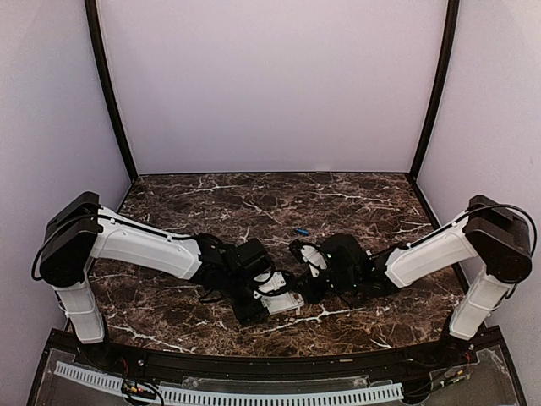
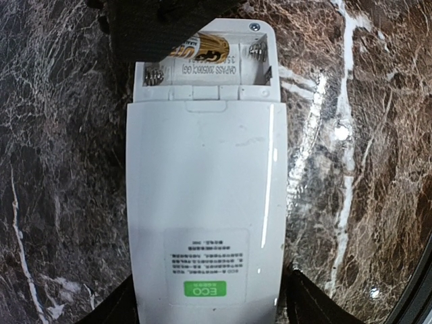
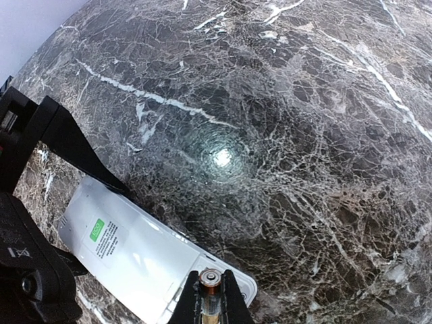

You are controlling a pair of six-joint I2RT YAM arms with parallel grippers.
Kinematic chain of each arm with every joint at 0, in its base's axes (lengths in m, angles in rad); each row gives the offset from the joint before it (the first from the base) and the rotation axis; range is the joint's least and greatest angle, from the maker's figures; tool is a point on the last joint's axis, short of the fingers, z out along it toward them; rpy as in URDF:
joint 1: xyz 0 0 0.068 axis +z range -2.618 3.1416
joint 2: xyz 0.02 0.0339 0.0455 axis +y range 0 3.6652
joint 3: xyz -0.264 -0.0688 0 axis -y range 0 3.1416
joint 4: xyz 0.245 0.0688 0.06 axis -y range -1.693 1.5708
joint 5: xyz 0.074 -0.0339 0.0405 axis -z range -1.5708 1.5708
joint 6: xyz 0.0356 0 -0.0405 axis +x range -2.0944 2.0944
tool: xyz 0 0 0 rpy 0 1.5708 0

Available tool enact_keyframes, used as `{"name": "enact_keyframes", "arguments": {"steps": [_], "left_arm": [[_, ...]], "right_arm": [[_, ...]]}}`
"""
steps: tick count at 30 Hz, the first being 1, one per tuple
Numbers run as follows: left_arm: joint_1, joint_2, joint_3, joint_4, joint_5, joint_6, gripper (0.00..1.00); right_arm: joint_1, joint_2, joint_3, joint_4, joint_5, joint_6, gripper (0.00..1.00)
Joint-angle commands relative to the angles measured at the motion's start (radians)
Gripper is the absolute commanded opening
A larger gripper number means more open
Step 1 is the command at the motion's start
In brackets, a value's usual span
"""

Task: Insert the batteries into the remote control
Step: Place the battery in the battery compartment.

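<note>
The white remote control [image 2: 202, 202] lies back up on the marble, its battery compartment [image 2: 209, 61] uncovered at the far end. My left gripper [image 2: 206, 300] is part open around the remote control, a finger beside each long side near the ECO label. My right gripper [image 3: 210, 287] is shut on a gold and black battery [image 3: 210, 280], holding it end-on over the open compartment. In the left wrist view that battery [image 2: 202, 48] sits partly inside the compartment under the right gripper's black fingers. From above, both grippers meet at the remote control [image 1: 283, 302]. A slim blue battery [image 1: 300, 229] lies loose on the table behind them.
The dark marble table [image 1: 254, 203] is walled by pale panels at the back and sides. The left arm's black wrist [image 3: 30, 270] fills the lower left of the right wrist view. A black rail and a white cable tray [image 1: 254, 393] run along the near edge.
</note>
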Motion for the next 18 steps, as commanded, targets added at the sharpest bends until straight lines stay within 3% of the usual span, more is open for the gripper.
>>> {"name": "enact_keyframes", "arguments": {"steps": [1, 10, 14, 18], "left_arm": [[-0.008, 0.045, -0.009, -0.034, -0.011, -0.004, 0.71], [-0.007, 0.067, -0.059, 0.053, 0.004, -0.013, 0.72], [-0.006, 0.068, -0.090, 0.095, 0.023, -0.022, 0.67], [-0.007, 0.070, -0.123, 0.127, 0.035, -0.026, 0.51]], "right_arm": [[0.009, -0.012, 0.005, -0.107, 0.053, -0.017, 0.00], [0.019, -0.013, 0.037, -0.222, 0.079, 0.033, 0.00], [0.019, -0.009, 0.054, -0.260, 0.080, 0.036, 0.00], [0.019, 0.007, 0.073, -0.301, 0.077, 0.034, 0.00]]}}
